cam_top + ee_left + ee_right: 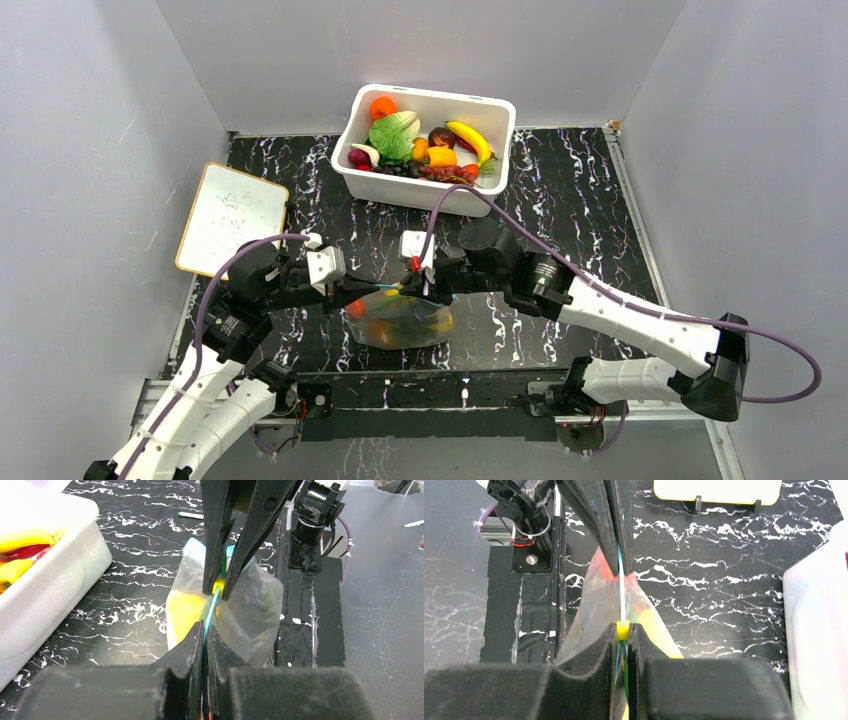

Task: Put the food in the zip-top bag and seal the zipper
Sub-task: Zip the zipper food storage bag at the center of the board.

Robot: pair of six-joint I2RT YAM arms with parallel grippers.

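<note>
The clear zip-top bag [405, 322] hangs between my two grippers just above the black table, with orange, yellow and green food [372, 308] inside it. My left gripper [205, 630] is shut on one end of the teal zipper [622, 600]. My right gripper [623, 630] is shut on the zipper's small yellow slider [622, 631], a short way along the strip from the left gripper [619, 570]. In the top view the left gripper [352, 293] and right gripper [418, 285] face each other over the bag's mouth. More food [420, 145] lies in the tub.
A white tub [470, 195] stands at the back centre of the table, seen also as the tub [55, 580] in the left wrist view. A small whiteboard [232, 217] lies at the left. The arm bases [440, 395] sit along the near edge.
</note>
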